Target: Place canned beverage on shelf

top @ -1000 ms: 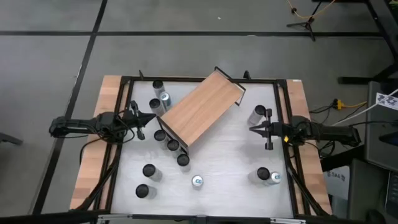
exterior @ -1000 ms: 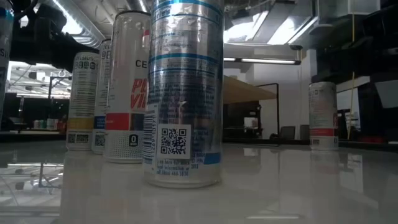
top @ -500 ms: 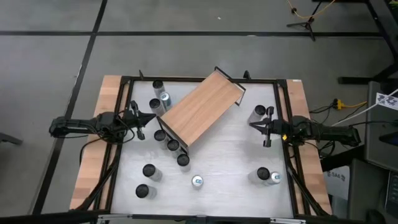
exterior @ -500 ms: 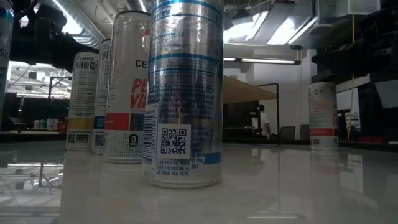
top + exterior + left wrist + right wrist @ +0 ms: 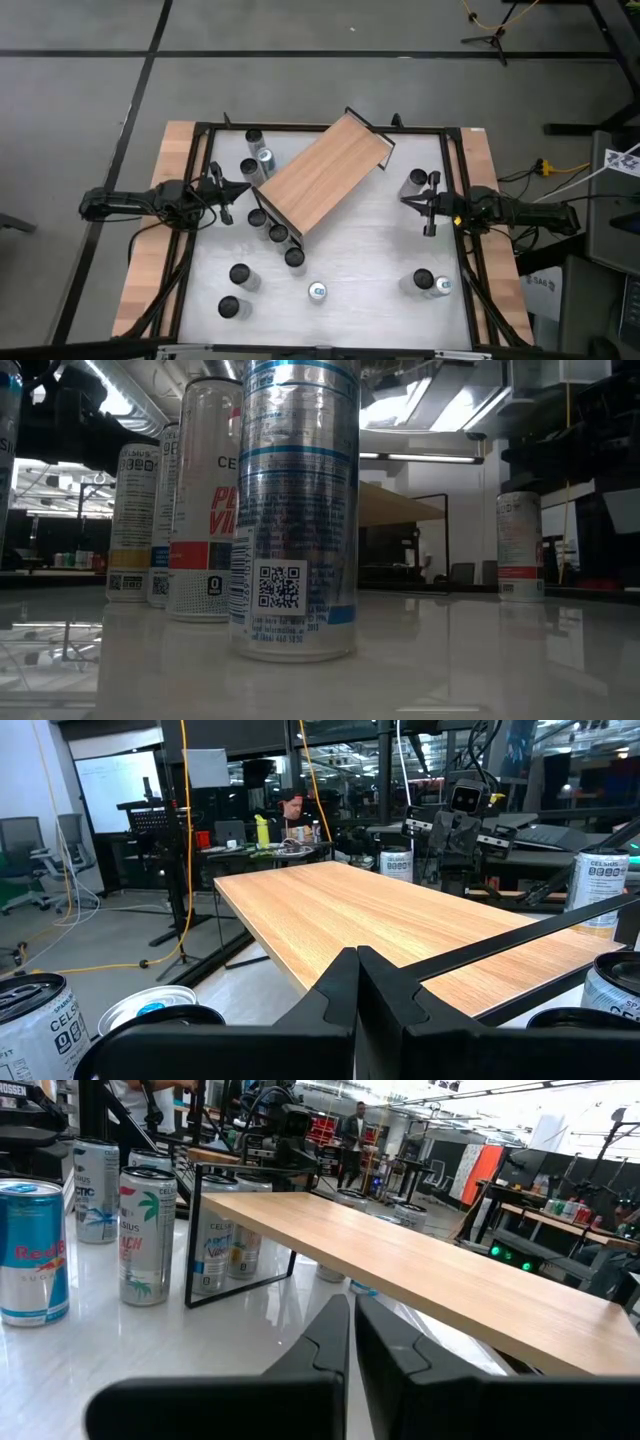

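Observation:
The shelf (image 5: 325, 172), a light-brown board with black frame ends, stands slantwise on the white table, from far right to middle left. Several cans stand upright around it; one (image 5: 417, 180) stands just beyond my right gripper. My left gripper (image 5: 243, 188) is shut and empty at the table's left, pointing at the shelf's left end; its fingertips meet in the left wrist view (image 5: 357, 970). My right gripper (image 5: 404, 202) is shut and empty at the table's right, pointing at the shelf (image 5: 420, 1270); its fingertips (image 5: 352, 1320) meet.
Three cans (image 5: 278, 233) stand in a row by the shelf's near-left end, three (image 5: 256, 150) at the far left, two (image 5: 234, 290) at the near left, one (image 5: 318, 291) near the front edge and two (image 5: 430, 284) at the near right. One can (image 5: 295, 510) fills the low view.
My right gripper has shifted a little toward the table's far edge, nearer the can beside it, and stays shut.

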You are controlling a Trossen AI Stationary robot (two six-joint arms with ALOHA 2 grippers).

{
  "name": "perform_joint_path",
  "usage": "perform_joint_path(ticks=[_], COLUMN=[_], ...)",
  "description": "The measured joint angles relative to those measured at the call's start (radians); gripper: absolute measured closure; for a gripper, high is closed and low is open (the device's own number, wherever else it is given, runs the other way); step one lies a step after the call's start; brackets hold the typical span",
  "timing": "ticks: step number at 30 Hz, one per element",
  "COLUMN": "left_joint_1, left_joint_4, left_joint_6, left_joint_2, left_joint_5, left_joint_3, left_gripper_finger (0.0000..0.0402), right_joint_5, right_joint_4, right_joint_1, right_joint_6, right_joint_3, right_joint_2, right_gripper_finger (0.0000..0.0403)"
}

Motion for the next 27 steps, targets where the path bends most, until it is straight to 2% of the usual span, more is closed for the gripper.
perform_joint_path(ticks=[24,27], left_joint_1=[0.000,0.000], left_joint_4=[0.000,0.000], left_joint_6=[-0.007,-0.008], left_joint_2=[0.000,0.000], left_joint_5=[0.000,0.000], left_joint_3=[0.000,0.000], left_gripper_finger=[0.0401,0.0401], right_joint_5=[0.001,0.002], right_joint_4=[0.006,0.016], right_joint_1=[0.000,0.000], right_joint_6=[-0.001,0.047], right_joint_3=[0.000,0.000], right_joint_2=[0.000,0.000], right_gripper_finger=[0.0384,0.0384])
